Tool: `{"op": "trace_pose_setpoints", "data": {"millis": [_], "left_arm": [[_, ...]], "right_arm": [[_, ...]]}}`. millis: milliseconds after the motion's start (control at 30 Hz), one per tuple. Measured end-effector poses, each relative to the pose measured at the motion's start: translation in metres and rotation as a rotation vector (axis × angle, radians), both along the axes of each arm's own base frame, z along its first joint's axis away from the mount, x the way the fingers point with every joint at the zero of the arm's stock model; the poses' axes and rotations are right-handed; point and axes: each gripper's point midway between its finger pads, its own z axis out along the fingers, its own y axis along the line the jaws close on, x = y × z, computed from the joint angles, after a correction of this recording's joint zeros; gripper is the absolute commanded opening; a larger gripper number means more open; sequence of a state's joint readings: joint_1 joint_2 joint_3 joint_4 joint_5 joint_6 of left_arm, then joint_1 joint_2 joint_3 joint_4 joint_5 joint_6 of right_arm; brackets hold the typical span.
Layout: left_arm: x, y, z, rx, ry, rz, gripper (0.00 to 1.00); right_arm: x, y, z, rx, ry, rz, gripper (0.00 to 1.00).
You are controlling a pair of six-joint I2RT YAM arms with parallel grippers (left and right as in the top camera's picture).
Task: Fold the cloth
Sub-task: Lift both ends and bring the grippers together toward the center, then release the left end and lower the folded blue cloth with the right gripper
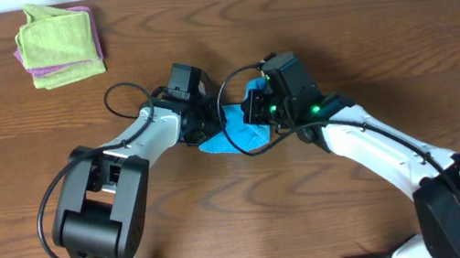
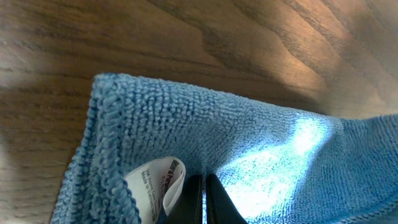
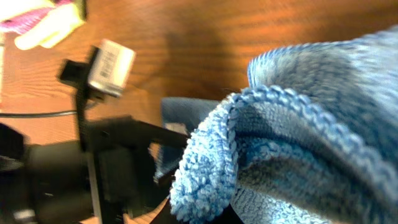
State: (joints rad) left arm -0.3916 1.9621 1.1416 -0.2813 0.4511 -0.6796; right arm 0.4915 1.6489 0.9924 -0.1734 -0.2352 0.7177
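Note:
The sky-blue cloth (image 1: 236,134) lies bunched at the table's middle, between my two grippers. My left gripper (image 1: 203,122) is at its left edge, shut on the cloth beside its white label (image 2: 163,184); the fingertips (image 2: 200,199) pinch the fabric (image 2: 249,137). My right gripper (image 1: 259,106) is at its right edge, shut on a folded, lifted edge of the cloth (image 3: 298,124); its fingertips (image 3: 208,214) are mostly hidden under the fabric.
A folded lime-green cloth (image 1: 59,40) on a purple cloth (image 1: 55,78) lies at the far left of the wooden table (image 1: 380,22). The left arm's body (image 3: 74,162) shows close in the right wrist view.

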Motion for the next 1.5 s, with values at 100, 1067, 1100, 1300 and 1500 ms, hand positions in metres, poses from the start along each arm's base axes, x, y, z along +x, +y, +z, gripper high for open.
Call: {"op": "trace_pose_setpoints", "data": {"millis": [100, 1067, 1100, 1300, 1500], "left_arm": [[0.001, 0.002, 0.001, -0.011, 0.001, -0.002, 0.06], [0.036, 0.052, 0.035, -0.001, -0.019, -0.005, 0.06], [0.038, 0.058, 0.036, 0.01, -0.021, 0.0, 0.05], [0.048, 0.088, 0.043, 0.054, -0.038, 0.034, 0.06], [0.059, 0.114, 0.05, 0.08, -0.058, 0.083, 0.06]], "right_arm": [[0.004, 0.003, 0.007, 0.004, -0.024, 0.009, 0.01], [-0.008, 0.039, -0.004, -0.055, 0.015, 0.176, 0.01], [-0.008, 0.04, -0.005, -0.056, 0.017, 0.178, 0.01], [-0.013, 0.045, -0.022, -0.073, 0.053, 0.196, 0.01], [-0.027, 0.061, -0.034, -0.085, 0.076, 0.245, 0.01]]}}
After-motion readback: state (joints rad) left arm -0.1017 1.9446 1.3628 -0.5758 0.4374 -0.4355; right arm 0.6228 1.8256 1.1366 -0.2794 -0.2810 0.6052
